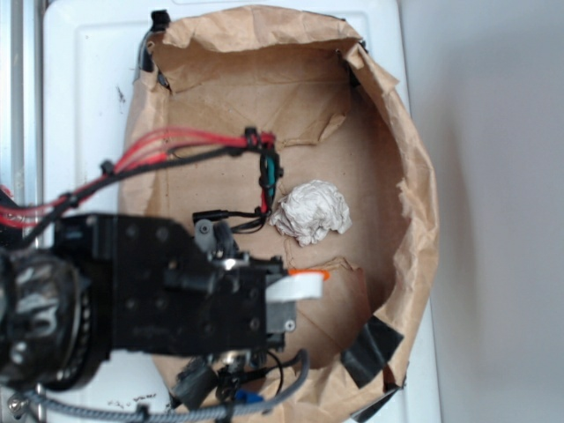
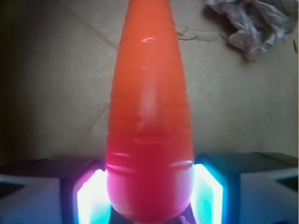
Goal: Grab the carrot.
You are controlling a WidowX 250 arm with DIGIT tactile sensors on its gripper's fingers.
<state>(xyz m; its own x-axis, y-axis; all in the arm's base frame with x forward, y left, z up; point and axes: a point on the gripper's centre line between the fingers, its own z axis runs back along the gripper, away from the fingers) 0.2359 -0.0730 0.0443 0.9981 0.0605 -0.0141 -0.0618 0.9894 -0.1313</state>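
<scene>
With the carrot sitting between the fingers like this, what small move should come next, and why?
Probably a short straight lift. In the wrist view the carrot fills the gap of the end effector, both fingers pressed against its wide end, so the grip looks made. The paper ball lies apart, so rising should not disturb it.

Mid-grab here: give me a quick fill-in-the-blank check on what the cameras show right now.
1. The gripper is shut on the ____.
2. In the wrist view, the carrot sits ____ the two fingers.
3. The crumpled paper lies ____ from the carrot, not touching it.
4. Everything sits inside a brown paper ____.

Missing words: carrot; between; apart; bag
</scene>
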